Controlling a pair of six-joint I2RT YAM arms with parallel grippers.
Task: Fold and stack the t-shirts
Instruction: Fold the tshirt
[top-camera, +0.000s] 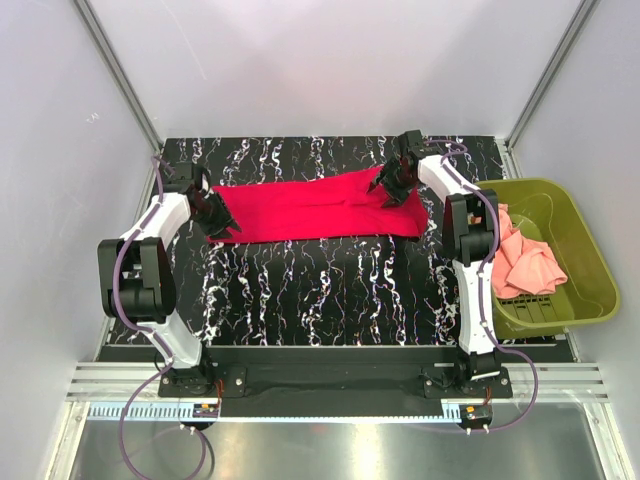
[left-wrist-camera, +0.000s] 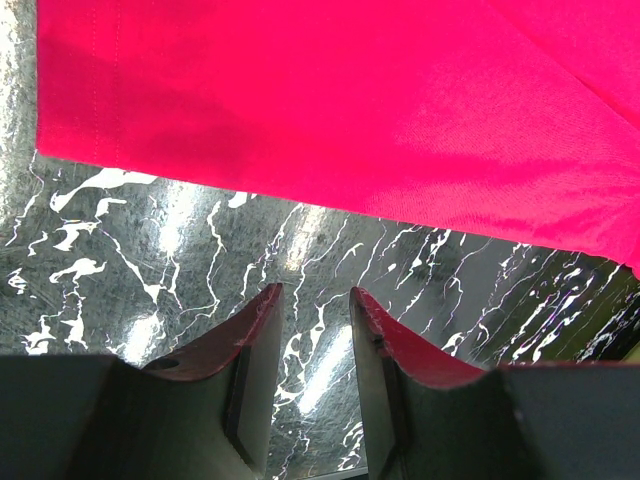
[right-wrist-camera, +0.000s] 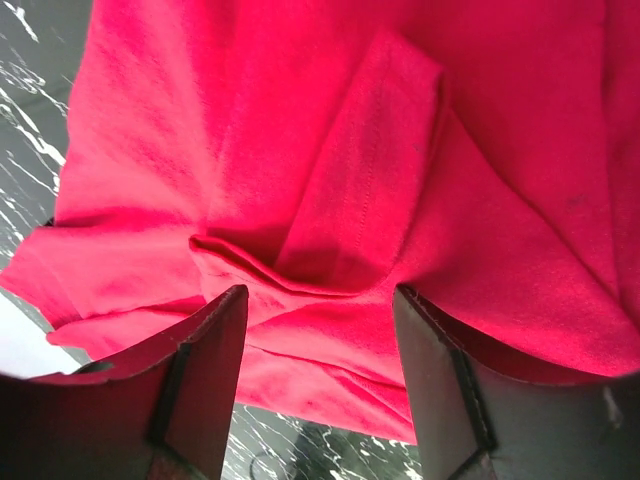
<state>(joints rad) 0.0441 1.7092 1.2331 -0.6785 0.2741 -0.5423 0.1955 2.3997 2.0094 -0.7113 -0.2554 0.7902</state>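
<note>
Crimson t-shirt (top-camera: 310, 210) lies as a long folded band between both grippers. Left gripper (left-wrist-camera: 312, 292) is part-open and empty, with cloth just beyond its fingertips. Right gripper (right-wrist-camera: 320, 295) gapes over a bunched fold, apparently not pinching. Next, likely: grip both ends and fold across.

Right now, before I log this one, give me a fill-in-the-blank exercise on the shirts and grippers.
1. The pale salmon-pink cloth t-shirt lies bunched in the olive-green plastic basket beside the ___ arm.
2. The bright crimson red cloth t-shirt lies across the black marbled table, one gripper at each ___.
3. The left gripper is ___, only bare table between its fingers.
4. The right gripper's fingers frame a raised fold of ___ cloth.
Missing: right; end; open; red.
</note>
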